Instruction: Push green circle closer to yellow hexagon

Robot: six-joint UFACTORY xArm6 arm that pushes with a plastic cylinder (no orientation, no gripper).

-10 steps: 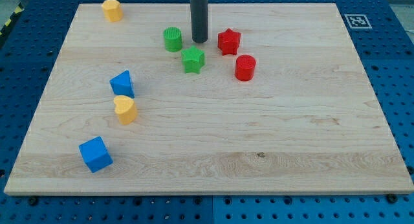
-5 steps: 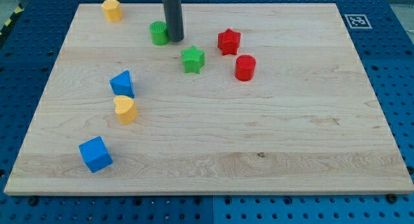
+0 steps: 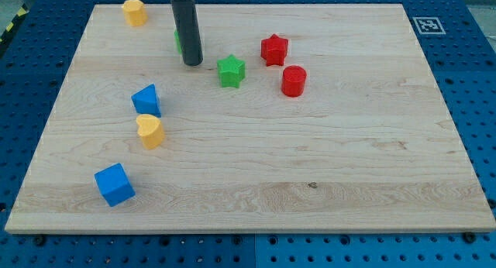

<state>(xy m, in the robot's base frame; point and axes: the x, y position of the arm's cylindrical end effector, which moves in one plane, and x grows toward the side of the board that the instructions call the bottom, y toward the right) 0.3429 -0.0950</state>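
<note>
The green circle [image 3: 177,42] is almost wholly hidden behind my rod; only a thin green sliver shows at the rod's left edge, near the view's top. My tip [image 3: 192,63] rests on the board just below and to the right of that sliver. The yellow hexagon [image 3: 134,12] sits at the board's top left corner, up and to the left of the green circle and apart from it.
A green star [image 3: 231,70] lies right of my tip, with a red star [image 3: 273,49] and a red cylinder [image 3: 294,80] beyond it. A blue block [image 3: 146,100], a yellow heart [image 3: 149,131] and a blue cube [image 3: 115,183] lie at the left.
My rod has swept left from between the green circle and the red star, pushing the green circle left and slightly up. The rod now covers most of the circle.
</note>
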